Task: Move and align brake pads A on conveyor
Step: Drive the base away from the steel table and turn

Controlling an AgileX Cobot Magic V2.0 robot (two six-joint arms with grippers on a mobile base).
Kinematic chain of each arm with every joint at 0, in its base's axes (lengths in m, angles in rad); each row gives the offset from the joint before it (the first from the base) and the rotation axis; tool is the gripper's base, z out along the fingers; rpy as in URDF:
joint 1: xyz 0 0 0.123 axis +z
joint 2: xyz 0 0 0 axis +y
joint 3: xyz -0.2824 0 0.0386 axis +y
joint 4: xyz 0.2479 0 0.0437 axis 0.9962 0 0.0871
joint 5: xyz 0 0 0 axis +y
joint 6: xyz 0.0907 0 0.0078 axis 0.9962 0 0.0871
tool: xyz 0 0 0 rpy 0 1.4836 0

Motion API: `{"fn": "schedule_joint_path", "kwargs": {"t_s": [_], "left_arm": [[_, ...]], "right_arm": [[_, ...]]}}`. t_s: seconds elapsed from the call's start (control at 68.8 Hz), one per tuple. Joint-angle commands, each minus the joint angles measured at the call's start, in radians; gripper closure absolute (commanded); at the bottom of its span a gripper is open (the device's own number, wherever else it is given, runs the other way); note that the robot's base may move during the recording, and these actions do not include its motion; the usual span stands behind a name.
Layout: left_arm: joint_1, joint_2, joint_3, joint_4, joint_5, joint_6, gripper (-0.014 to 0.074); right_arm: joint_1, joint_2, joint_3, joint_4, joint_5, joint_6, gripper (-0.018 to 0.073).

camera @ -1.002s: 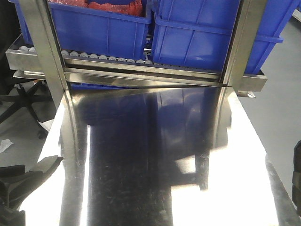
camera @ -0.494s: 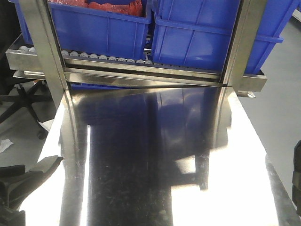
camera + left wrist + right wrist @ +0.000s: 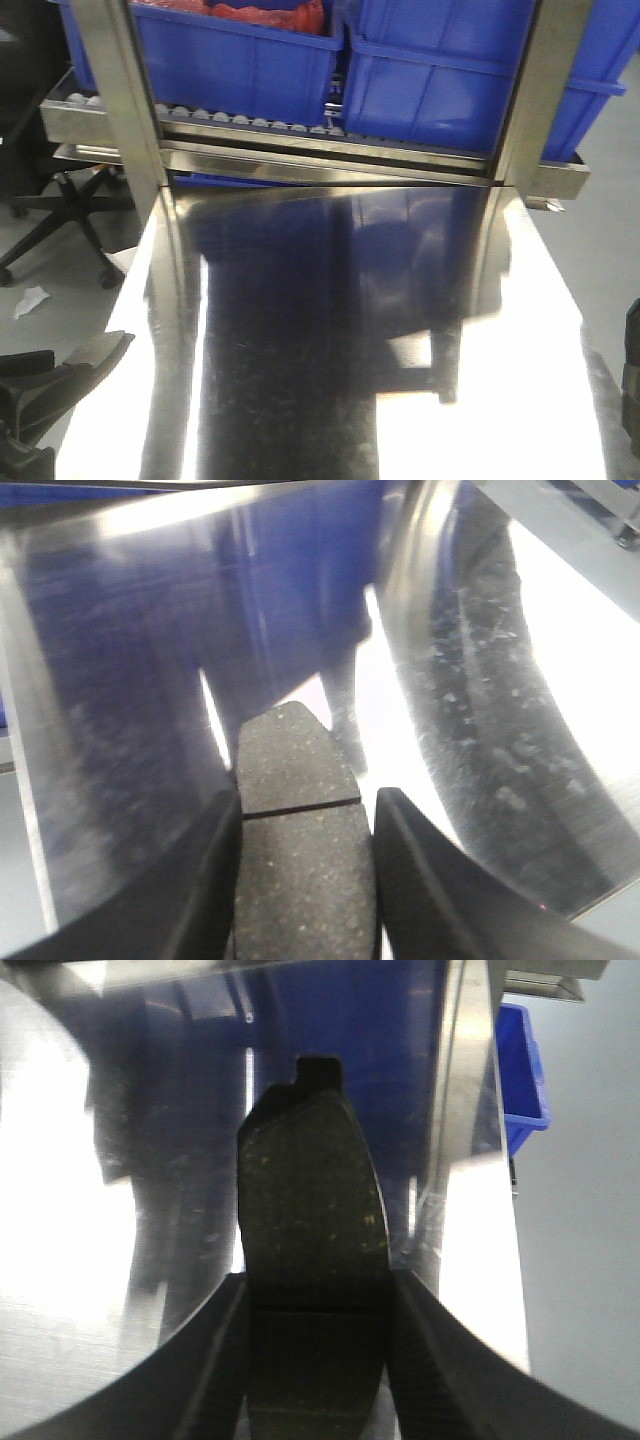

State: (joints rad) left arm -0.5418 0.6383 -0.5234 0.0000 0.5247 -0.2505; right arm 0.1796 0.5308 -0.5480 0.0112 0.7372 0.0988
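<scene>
**Shifted view, two loads in hand**

Rack posts [image 3: 120, 110] and blue bins [image 3: 250, 70] have slid right in my front view, and the office chair [image 3: 60, 215] now shows more at left. My steel desk [image 3: 300, 340] runs from those posts toward me, with floor [image 3: 605, 250] beyond both side edges. My left claw [image 3: 305, 810] pinches a brake pad [image 3: 295, 765] by its long sides, groove crosswise between the jaws, long axis straight ahead over the desk. My right claw [image 3: 318, 1295] clamps a second brake pad [image 3: 310, 1190] likewise, tab end forward.
</scene>
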Motion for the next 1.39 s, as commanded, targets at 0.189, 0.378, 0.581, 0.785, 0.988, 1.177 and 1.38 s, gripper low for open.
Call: {"fn": "schedule_joint_path", "kwargs": {"t_s": [0.189, 0.378, 0.581, 0.785, 0.988, 1.177, 1.38], "left_arm": [[-0.005, -0.003, -0.029, 0.000, -0.093, -0.007, 0.0603], [-0.005, -0.003, -0.029, 0.000, -0.093, -0.007, 0.0603], [-0.005, -0.003, -0.029, 0.000, -0.093, -0.007, 0.0603], [-0.005, -0.003, -0.029, 0.000, -0.093, -0.007, 0.0603], [-0.005, -0.003, -0.029, 0.000, -0.093, -0.007, 0.0603], [-0.005, -0.003, -0.029, 0.000, -0.093, -0.007, 0.0603], [-0.005, -0.003, -0.029, 0.000, -0.093, -0.007, 0.0603]], "right_arm": [[-0.006, 0.001, -0.031, -0.005, -0.090, -0.009, 0.0565], [-0.006, 0.001, -0.031, -0.005, -0.090, -0.009, 0.0565], [-0.006, 0.001, -0.031, -0.005, -0.090, -0.009, 0.0565], [-0.006, 0.001, -0.031, -0.005, -0.090, -0.009, 0.0565], [-0.006, 0.001, -0.031, -0.005, -0.090, -0.009, 0.0565], [-0.006, 0.001, -0.031, -0.005, -0.090, -0.009, 0.0565], [-0.006, 0.001, -0.031, -0.005, -0.090, -0.009, 0.0565]]}}
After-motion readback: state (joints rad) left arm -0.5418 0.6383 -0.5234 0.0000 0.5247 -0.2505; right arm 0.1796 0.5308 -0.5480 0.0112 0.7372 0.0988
